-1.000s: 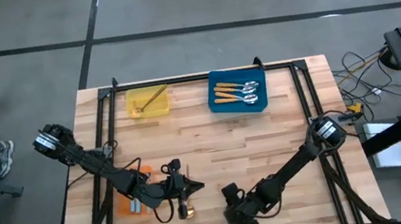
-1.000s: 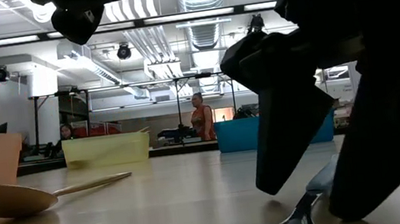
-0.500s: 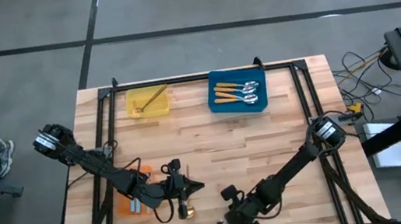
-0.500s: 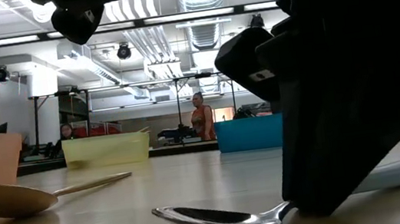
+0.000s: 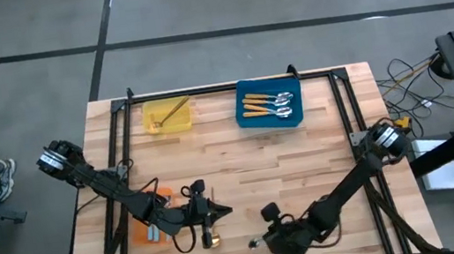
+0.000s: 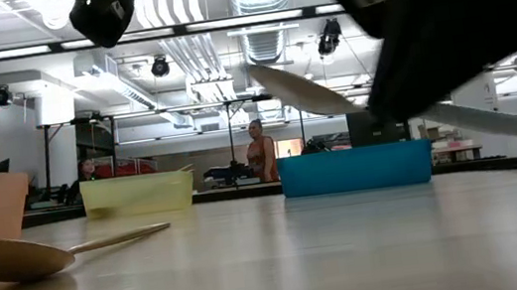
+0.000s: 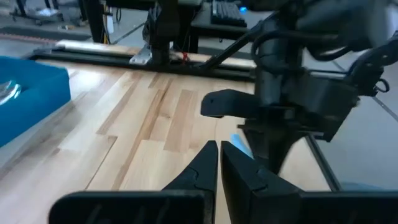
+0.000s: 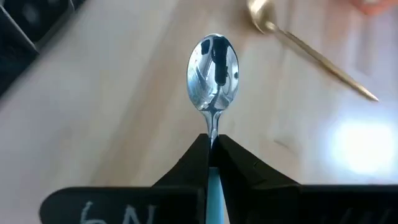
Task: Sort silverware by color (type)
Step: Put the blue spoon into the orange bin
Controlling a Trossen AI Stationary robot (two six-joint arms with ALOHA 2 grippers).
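Wooden tabletop [image 5: 242, 174], near edge: my right gripper [image 8: 211, 149] has its fingers pinched on a blue-handled spoon [image 8: 213, 71], lifted clear. Left gripper [image 7: 219, 163] idle nearby, fingers together, empty. I'd carry it level so it can't pivot.

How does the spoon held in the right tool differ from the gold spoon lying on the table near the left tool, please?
The blue-handled spoon has a silver bowl and a light-blue handle; the gold spoon is gold all over with a thin handle. The blue-handled spoon is clamped in the right tool and lifted clear of the table; the gold spoon lies flat on the wood, ungripped. Both are small spoons near the table's front edge.
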